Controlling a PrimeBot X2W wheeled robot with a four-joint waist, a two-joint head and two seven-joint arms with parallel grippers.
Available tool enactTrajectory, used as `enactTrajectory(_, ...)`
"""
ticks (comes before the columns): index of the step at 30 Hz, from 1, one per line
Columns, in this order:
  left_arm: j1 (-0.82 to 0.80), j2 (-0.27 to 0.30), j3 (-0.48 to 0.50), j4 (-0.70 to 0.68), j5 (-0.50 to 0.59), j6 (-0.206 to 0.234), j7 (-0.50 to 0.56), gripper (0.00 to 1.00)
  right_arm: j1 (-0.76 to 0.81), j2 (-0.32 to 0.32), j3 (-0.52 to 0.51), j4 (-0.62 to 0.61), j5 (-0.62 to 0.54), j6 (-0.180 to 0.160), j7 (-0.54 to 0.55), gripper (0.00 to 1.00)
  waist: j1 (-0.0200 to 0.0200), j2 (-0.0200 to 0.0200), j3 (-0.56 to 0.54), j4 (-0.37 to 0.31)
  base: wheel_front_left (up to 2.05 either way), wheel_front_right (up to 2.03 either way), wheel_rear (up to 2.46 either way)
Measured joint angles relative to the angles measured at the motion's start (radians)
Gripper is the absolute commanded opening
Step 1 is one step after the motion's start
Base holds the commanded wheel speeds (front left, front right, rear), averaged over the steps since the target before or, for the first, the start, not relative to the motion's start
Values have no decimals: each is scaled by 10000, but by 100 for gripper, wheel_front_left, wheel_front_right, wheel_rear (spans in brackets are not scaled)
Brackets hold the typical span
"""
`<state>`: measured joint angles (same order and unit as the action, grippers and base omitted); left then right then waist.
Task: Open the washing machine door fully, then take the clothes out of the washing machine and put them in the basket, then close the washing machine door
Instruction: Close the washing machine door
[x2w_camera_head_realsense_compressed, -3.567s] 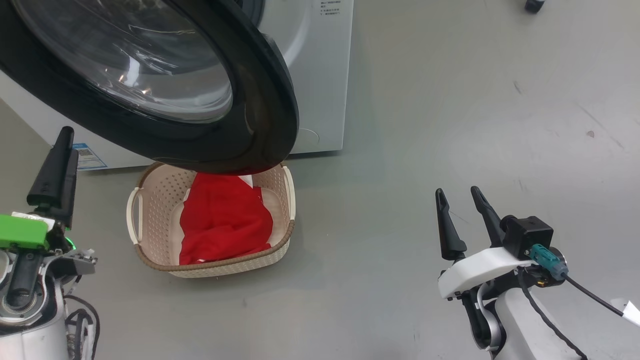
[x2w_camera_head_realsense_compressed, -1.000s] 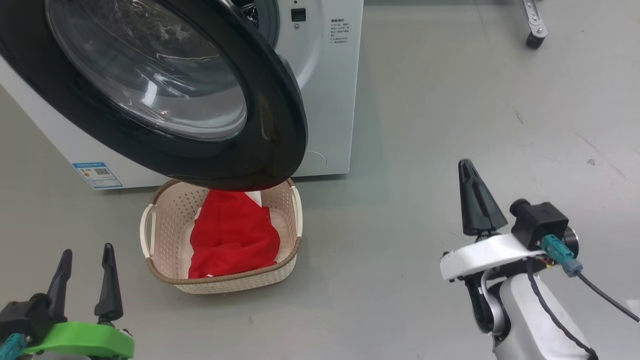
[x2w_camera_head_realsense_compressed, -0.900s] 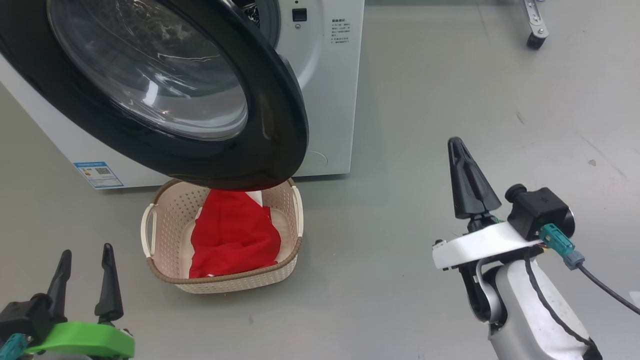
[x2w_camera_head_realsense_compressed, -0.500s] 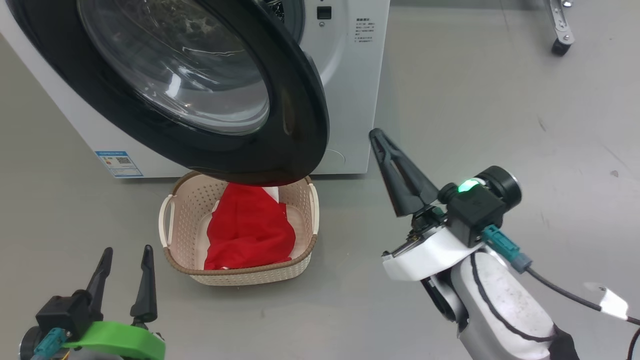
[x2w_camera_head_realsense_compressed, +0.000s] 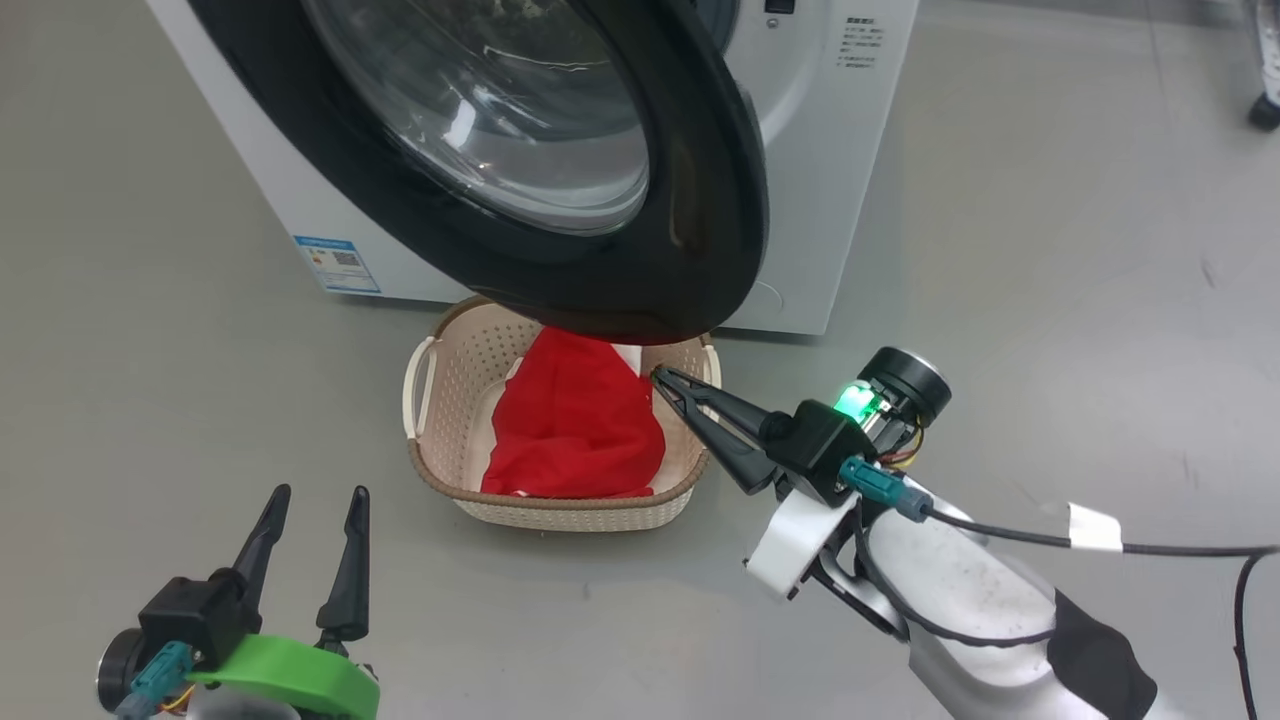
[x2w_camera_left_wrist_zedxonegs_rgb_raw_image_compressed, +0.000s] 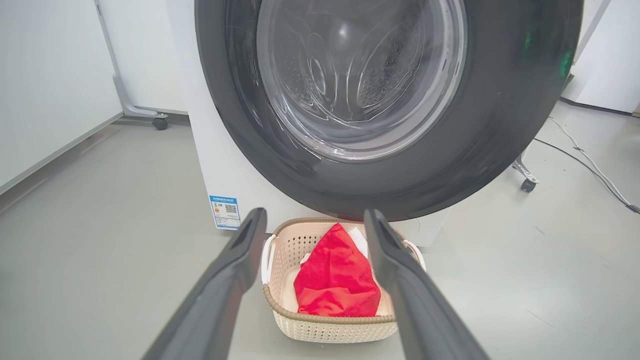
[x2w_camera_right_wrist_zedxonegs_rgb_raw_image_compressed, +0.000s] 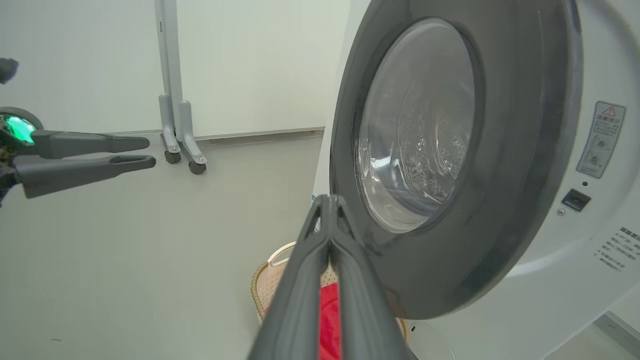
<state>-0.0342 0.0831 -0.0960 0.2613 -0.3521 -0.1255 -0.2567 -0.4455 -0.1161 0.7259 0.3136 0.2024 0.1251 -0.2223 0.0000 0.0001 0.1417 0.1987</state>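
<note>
The washing machine door (x2w_camera_head_realsense_compressed: 715, 190) stands swung out from the white washing machine (x2w_camera_head_realsense_compressed: 840, 190), its black rim hanging over the basket (x2w_camera_head_realsense_compressed: 560, 512) on the floor. The red clothes (x2w_camera_head_realsense_compressed: 578, 430) lie in the basket. My right gripper (x2w_camera_head_realsense_compressed: 661, 376) is shut and empty, pointing left, its tip just under the door's lower right rim and above the basket's right side. In the right wrist view its shut fingers (x2w_camera_right_wrist_zedxonegs_rgb_raw_image_compressed: 328, 201) sit beside the door (x2w_camera_right_wrist_zedxonegs_rgb_raw_image_compressed: 525, 175). My left gripper (x2w_camera_head_realsense_compressed: 320, 495) is open and empty, low at the front left, facing door (x2w_camera_left_wrist_zedxonegs_rgb_raw_image_compressed: 500, 125), basket (x2w_camera_left_wrist_zedxonegs_rgb_raw_image_compressed: 330, 326) and clothes (x2w_camera_left_wrist_zedxonegs_rgb_raw_image_compressed: 336, 285).
A blue label (x2w_camera_head_realsense_compressed: 337, 263) sits low on the machine's front. A wheeled stand (x2w_camera_right_wrist_zedxonegs_rgb_raw_image_compressed: 175, 135) stands by the white wall, and a caster (x2w_camera_head_realsense_compressed: 1262, 110) is at the far right. A cable (x2w_camera_left_wrist_zedxonegs_rgb_raw_image_compressed: 590, 165) runs along the grey floor to the machine's right.
The head camera has turned, shifting the scene rightward. My right gripper, now shut, has swung left and down to the door's lower rim. The left gripper stays open.
</note>
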Motion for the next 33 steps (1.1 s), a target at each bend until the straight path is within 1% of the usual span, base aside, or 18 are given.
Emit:
enactTrajectory(7,-181,-48,-293,-105,-138,0,0,100,-1157,-274,-8,736,247,0,336,0,0,0,478,601,0,0,0)
enactTrajectory(14,-531,-107,-589,-201,-391,0,0,100,-2191,-635,-932,1442,410,0,502,0,0,0,1125,1051,0,0,0)
enactTrajectory(25,-1050,-194,-744,-305,-828,0,0,100,-3679,-623,-1812,2288,667,33,579,0,0,0,2190,1462,0,0,0)
enactTrajectory(33,-1431,-267,-1267,-336,-988,0,0,100,-4786,-755,-2477,2805,836,-280,497,0,0,0,2853,1607,0,0,0)
